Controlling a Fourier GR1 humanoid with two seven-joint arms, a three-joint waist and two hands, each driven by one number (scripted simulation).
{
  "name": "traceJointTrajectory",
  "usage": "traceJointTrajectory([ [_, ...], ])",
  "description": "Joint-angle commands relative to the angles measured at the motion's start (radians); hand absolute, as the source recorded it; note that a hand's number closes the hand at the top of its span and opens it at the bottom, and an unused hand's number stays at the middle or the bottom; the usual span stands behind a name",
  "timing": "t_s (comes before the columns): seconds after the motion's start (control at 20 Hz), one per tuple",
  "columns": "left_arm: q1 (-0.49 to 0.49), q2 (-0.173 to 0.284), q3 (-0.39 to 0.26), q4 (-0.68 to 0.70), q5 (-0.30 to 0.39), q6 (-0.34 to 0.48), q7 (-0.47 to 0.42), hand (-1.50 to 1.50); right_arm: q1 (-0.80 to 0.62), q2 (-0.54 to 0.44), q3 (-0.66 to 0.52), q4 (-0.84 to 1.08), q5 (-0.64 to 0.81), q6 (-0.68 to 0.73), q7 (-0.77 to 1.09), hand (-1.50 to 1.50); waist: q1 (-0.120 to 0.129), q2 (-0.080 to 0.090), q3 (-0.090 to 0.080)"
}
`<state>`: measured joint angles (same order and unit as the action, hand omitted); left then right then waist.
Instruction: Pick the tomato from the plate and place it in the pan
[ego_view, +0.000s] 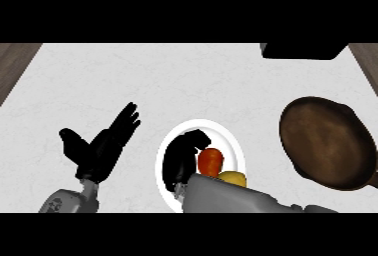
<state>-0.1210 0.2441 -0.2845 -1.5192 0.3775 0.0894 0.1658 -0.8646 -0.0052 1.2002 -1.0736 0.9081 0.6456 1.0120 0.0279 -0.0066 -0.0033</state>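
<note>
A red-orange tomato (210, 159) lies on the white plate (235, 145) at the middle of the counter, with a yellow item (234, 177) just below it on the same plate. My right hand (179, 161) rests over the plate's left half, touching the tomato's left side. Its fingers are curled down, their tips at the tomato's upper left, and the tomato stays in plain sight. The grey right forearm (229, 197) covers the plate's lower part. The dark brown pan (325, 142) sits to the right of the plate with nothing in it. My left hand (100, 147) stands open at the left, fingers up.
A black object (303, 50) sits at the counter's far right edge, behind the pan. Wooden strips (15, 62) border the white counter on both sides. A bare strip of counter separates the plate from the pan.
</note>
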Motion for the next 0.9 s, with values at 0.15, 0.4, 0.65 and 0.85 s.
traceJointTrajectory([
  [0.15, 0.032, -0.032, 0.020, -0.005, -0.016, 0.002, -0.024, 0.00, 0.053, 0.005, 0.069, 0.030, 0.133, -0.038, 0.030, 1.50, -0.018, 0.007, 0.003],
  [0.4, 0.077, 0.000, 0.030, -0.015, -0.025, 0.022, -0.027, 0.00, 0.279, 0.005, -0.228, -0.196, -0.023, -0.302, 0.098, 1.50, -0.087, -0.004, 0.010],
  [0.65, 0.085, 0.015, 0.062, -0.028, 0.003, 0.009, -0.020, 0.00, 0.424, -0.030, -0.261, -0.442, 0.080, -0.485, 0.152, 1.50, -0.099, -0.014, 0.006],
  [0.85, 0.104, 0.037, 0.074, -0.042, 0.019, -0.009, 0.001, 0.00, 0.463, -0.115, -0.242, -0.645, 0.263, -0.584, 0.187, 1.50, -0.087, -0.017, 0.005],
])
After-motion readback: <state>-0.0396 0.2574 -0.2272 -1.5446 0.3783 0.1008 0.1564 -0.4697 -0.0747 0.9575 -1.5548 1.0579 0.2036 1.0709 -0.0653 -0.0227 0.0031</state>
